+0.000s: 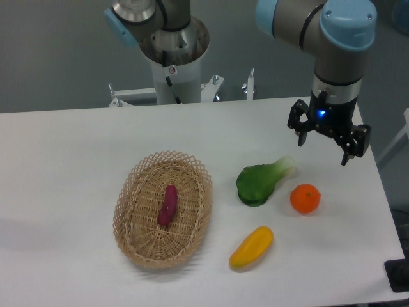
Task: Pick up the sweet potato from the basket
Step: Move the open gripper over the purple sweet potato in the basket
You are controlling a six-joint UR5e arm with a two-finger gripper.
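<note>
The oval tan woven wicker basket (163, 209) is my landmark; the slim magenta-purple sweet potato (168, 204) lies inside it. Right of the basket sits the leafy green bok choy (262, 182), farther right the round orange (305, 198). The yellow mango-shaped fruit (251, 247) lies right and nearer the front. My black two-finger gripper (327, 144) hangs far right, behind.

Counting one basket (135, 238) of woven wicker. Counting one sweet potato (169, 204), magenta-purple and slim. Counting one leafy green vegetable (261, 182), one orange (305, 198), and one yellow mango-shaped fruit (252, 247). Totalling four pieces of produce. Counting one white table (64, 160). Counting two robot arms (335, 45), one carrying one gripper (326, 144) with two fingers. Adding up to nine things in all.
</note>
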